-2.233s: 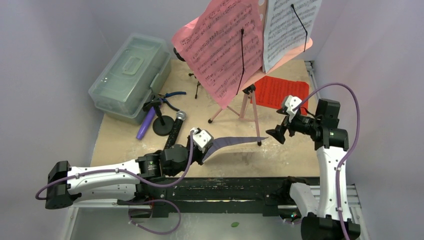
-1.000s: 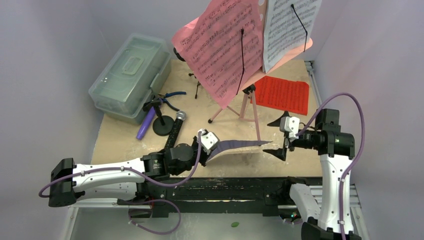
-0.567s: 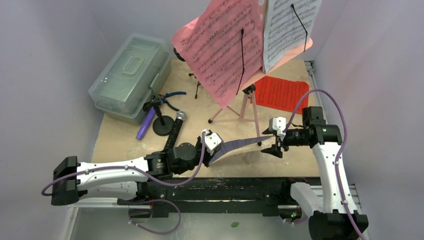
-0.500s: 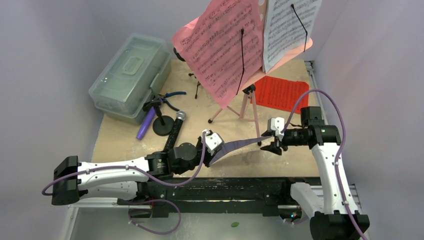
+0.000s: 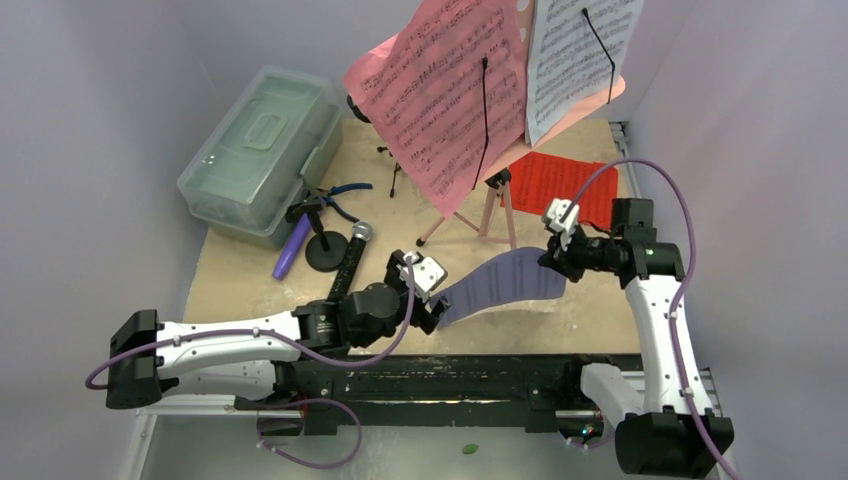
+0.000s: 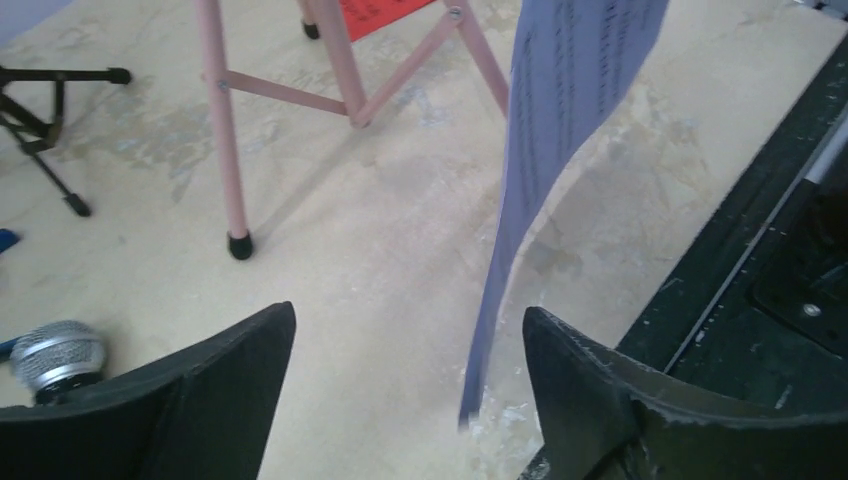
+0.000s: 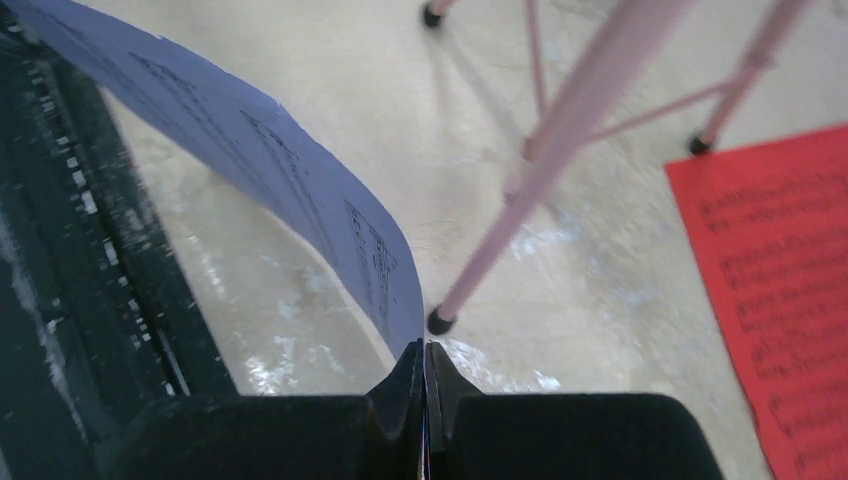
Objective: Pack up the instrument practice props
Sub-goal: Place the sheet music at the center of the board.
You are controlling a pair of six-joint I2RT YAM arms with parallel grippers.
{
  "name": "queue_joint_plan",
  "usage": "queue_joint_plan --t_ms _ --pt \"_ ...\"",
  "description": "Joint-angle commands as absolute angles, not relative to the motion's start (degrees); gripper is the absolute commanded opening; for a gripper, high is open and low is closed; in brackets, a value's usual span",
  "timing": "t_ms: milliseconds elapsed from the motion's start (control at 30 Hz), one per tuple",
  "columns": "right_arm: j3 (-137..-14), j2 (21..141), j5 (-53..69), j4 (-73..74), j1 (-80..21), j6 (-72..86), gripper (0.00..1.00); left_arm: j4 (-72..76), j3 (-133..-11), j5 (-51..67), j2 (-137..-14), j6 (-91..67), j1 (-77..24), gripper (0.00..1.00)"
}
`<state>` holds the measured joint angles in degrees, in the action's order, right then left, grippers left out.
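A lilac sheet-music page point(image 5: 505, 280) hangs curved above the table's front. My right gripper point(image 5: 552, 262) is shut on its right edge, and the right wrist view shows the page point(image 7: 270, 170) pinched between the closed tips point(image 7: 424, 352). My left gripper point(image 5: 428, 290) stands open at the page's lower left end. There the page point(image 6: 560, 120) hangs loose between the jaws, nearer the right finger point(image 6: 590, 390). The pink music rack point(image 5: 500, 215) carries a pink page point(image 5: 440, 90) and a white page point(image 5: 580, 60). A red page point(image 5: 565, 185) lies flat on the table.
A clear greenish case point(image 5: 260, 150) sits at the back left, with blue-handled pliers point(image 5: 345, 192) beside it. A purple microphone point(image 5: 293, 250), a black-silver microphone point(image 5: 355, 255) and a black round-based mic stand point(image 5: 322, 240) lie left of centre. A black mic tripod point(image 5: 390, 165) stands behind.
My right gripper moved down and closed on the lilac page's right end. My left gripper opened and let go, so the page now hangs from the right gripper.
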<state>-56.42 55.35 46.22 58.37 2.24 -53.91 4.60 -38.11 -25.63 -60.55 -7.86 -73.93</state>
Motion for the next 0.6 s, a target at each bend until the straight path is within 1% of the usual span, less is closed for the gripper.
queue_joint_plan --t_ms 0,100,233,300,433,567 --pt "-58.9 52.9 40.8 52.3 9.5 -45.8 0.0 -2.2 -43.6 -35.1 -57.1 -4.7 -73.8 0.9" --pt "-59.0 52.7 36.6 49.5 11.8 -43.1 0.0 -7.5 -47.5 -37.8 -56.0 0.5 -73.8 0.99" --pt "-59.5 53.3 30.4 44.5 14.2 -38.3 0.0 -14.1 -52.0 -41.8 -56.4 7.8 -73.8 1.0" --pt "-59.6 53.4 25.6 40.6 15.6 -35.1 0.0 -14.1 -50.7 -44.2 -55.9 10.5 -73.8 1.0" --pt "-58.4 53.6 16.4 29.7 16.9 -27.0 0.0 -8.0 -44.2 -45.6 -54.2 12.9 -73.4 1.0" --pt "-57.0 56.1 10.9 20.4 17.0 -20.5 0.0 -10.0 -44.1 -44.4 -55.0 11.9 -72.3 1.0"
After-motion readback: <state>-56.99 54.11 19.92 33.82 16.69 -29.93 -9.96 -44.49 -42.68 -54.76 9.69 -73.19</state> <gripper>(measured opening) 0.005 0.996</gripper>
